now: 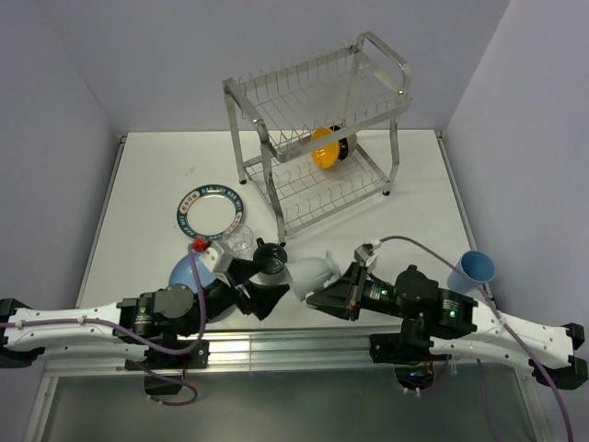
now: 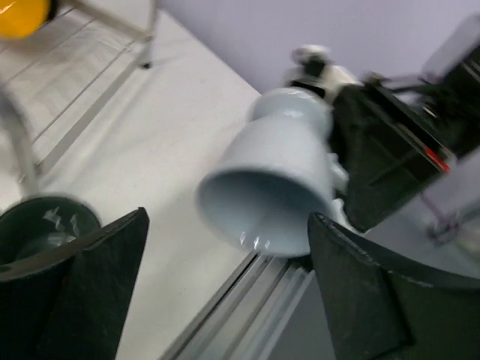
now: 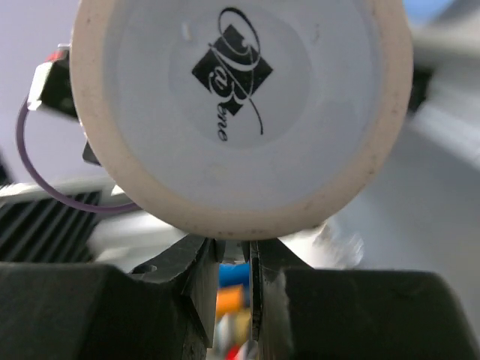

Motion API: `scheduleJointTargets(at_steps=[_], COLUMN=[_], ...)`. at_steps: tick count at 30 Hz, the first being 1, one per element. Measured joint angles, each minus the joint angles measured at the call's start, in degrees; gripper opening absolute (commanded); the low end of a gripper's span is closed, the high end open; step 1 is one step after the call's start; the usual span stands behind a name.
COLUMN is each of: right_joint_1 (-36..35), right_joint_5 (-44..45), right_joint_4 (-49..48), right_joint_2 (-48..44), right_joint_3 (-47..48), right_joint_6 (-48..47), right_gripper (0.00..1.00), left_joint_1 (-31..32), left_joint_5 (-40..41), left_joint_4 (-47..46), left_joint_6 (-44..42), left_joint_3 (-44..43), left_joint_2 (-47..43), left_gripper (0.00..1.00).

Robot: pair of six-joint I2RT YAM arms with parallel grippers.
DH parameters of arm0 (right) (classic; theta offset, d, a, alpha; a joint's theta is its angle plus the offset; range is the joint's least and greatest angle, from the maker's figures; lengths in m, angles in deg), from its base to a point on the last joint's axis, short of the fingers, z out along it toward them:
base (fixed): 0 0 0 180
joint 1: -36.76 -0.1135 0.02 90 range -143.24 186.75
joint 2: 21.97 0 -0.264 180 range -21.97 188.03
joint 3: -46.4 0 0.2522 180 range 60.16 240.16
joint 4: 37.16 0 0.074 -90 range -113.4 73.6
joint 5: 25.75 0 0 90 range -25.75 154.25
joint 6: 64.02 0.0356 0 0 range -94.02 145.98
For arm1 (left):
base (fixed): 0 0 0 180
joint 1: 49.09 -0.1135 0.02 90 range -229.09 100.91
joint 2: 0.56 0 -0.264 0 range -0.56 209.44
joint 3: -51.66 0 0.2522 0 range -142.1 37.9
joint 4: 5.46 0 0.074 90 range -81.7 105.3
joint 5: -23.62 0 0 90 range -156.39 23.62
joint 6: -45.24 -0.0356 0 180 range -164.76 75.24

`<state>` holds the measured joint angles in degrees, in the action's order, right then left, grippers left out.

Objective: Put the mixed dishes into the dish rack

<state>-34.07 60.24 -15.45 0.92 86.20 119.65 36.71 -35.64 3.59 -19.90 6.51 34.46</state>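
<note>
Dish rack [image 1: 317, 189]: orange bowl [image 1: 324, 147] inside

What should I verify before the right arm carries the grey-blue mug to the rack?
1. Right gripper shut on the pale grey-blue mug: ok, jaws pinch a pale part by its base.
2. Left gripper open: ok, fingers apart beside the mug's mouth.
3. Grip firmness: cannot tell.
4. Room in the dish rack: ok, only the orange bowl and a dark-and-pale one on its lower shelf.
5. Dark mug close beside the left gripper: not ok, retreat carefully.
</note>
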Motion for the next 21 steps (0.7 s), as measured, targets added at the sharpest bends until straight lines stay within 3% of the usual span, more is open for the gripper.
scheduleJointTargets(at_steps=[2,6,10,14,18,21], right_joint_1=[0.1,0.1,2.5,14.7,30.0,35.2], right_joint_5=[5.4,15.2,24.2,26.3,22.2,20.4], right_joint_4=[7.2,16.2,26.1,28.7,28.7,28.5], right_joint_2=[-0.9,-0.3,8.6,18.7,24.1,28.9], right_joint_3=[4.5,11.8,21.3,26.4,25.0,25.4], right_joint_6=[-4.4,-11.8,-19.1,-27.6,-35.1,-39.8], right_gripper=[0.00,0.00,0.00,0.00,0.00,0.00], left_joint_1=[0.1,0.0,0.0,0.0,0.0,-0.2], left_joint_5=[6.9,21.0,28.3,30.2,29.1,27.3], left_joint_4=[4.9,25.0,41.2,47.6,47.3,46.7], left_joint_6=[7.3,31.6,49.0,52.9,49.5,46.3], left_joint_3=[-1.6,-7.6,-11.8,-13.9,-15.8,-16.9], left_joint_2=[-1.5,-3.6,-3.2,-0.9,3.0,5.3], left_gripper=[0.99,0.99,0.96,0.93,0.92,0.92])
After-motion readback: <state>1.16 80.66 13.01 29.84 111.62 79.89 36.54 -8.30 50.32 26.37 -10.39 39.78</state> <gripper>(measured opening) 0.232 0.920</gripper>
